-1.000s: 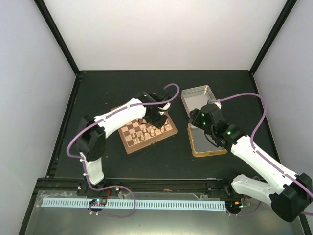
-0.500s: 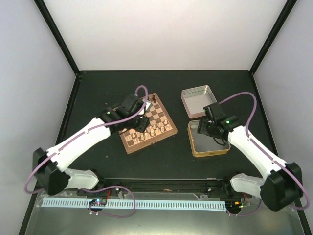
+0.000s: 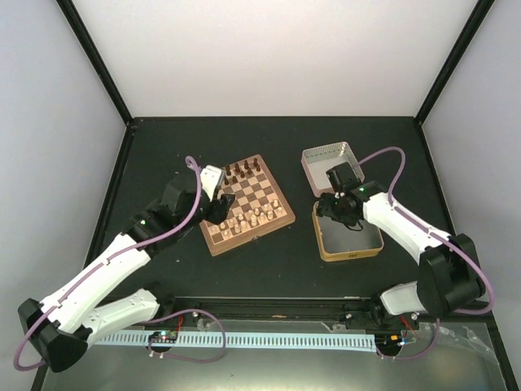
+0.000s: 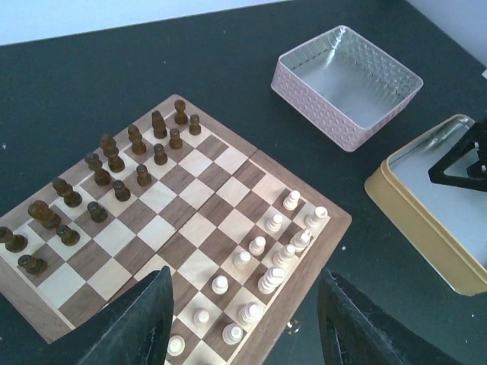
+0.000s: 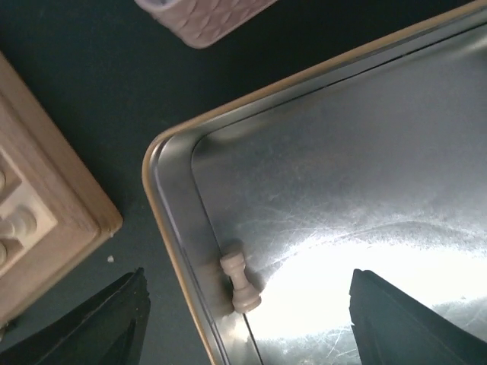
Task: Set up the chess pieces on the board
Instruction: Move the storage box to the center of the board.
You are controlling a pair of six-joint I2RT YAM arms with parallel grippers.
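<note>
Left hand (image 4: 243, 338) hangs over the left edge of the square wooden checkered chessboard (image 4: 198, 220). Its fingers are spread with nothing between them, so it's released.

The tiny pale cream chess pieces (image 4: 270, 251) stand upright in two rows along the chessboard's near edge. The dark brown chess pieces (image 4: 114, 171) line the far edge, and the middle squares are bare.

Off to the right of the chessboard on the black worktop (image 3: 269, 265) sits the gold rectangular tin (image 4: 415, 232). The pinkish-silver square tin lid (image 4: 319, 114) is right of the chessboard's far corner.

Right hand (image 5: 247, 327) is over the tin corner closest to the chessboard. It's wide open and gripping nothing.

One stray pale cream piece (image 5: 240, 283) lies on its side inside the tin, tucked against the wall on the chessboard side. It sits between the right hand's fingers in the wrist view, with neither one touching it.
</note>
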